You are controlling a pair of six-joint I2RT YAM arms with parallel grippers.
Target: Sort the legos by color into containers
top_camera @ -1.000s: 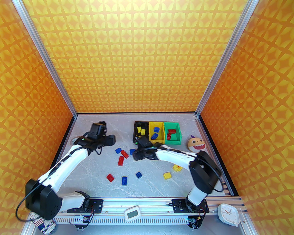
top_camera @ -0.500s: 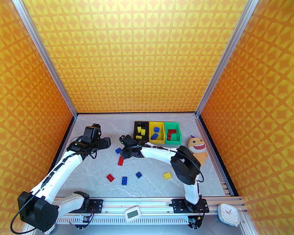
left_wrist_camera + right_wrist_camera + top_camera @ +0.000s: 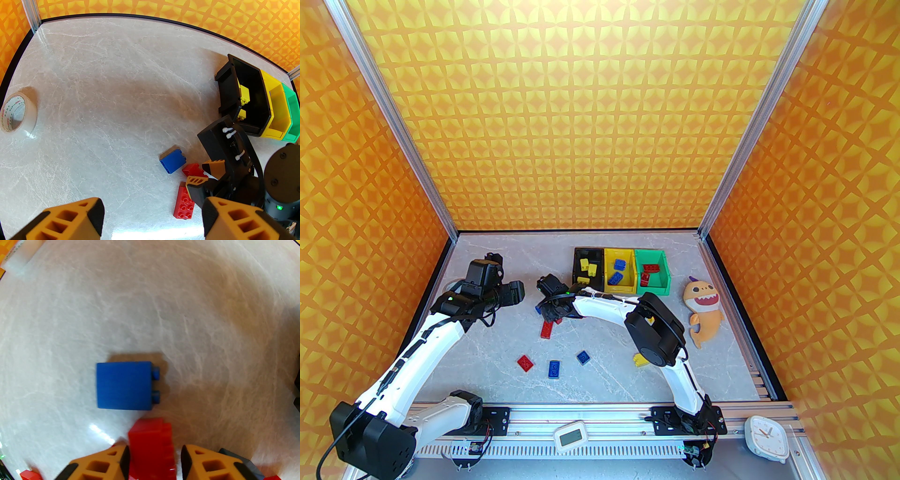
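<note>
My right gripper (image 3: 551,315) is low over the table left of the bins, open, its fingers (image 3: 103,462) straddling a small red brick (image 3: 151,444) with narrow gaps on both sides. Just beyond it lies a blue brick (image 3: 124,385) on its side. An oblong red brick (image 3: 184,202) lies close by. My left gripper (image 3: 518,293) hovers to the left, wide open and empty. Nearer the front lie a red brick (image 3: 525,362), two blue ones (image 3: 554,369) (image 3: 582,357) and a half-hidden yellow one (image 3: 640,359). The black bin (image 3: 574,269) holds yellow bricks, the yellow bin (image 3: 620,288) blue, the green bin (image 3: 652,289) red.
An orange plush monster (image 3: 703,309) lies right of the bins. A white tape roll (image 3: 18,112) sits at the far left near the wall. My right arm's elbow (image 3: 654,330) hangs over the table's middle right. A timer (image 3: 569,436) and a clock (image 3: 767,438) rest on the front rail.
My right arm swung left from beside the bins to the red and blue bricks and dropped over them. My left arm drew back a little to the left.
</note>
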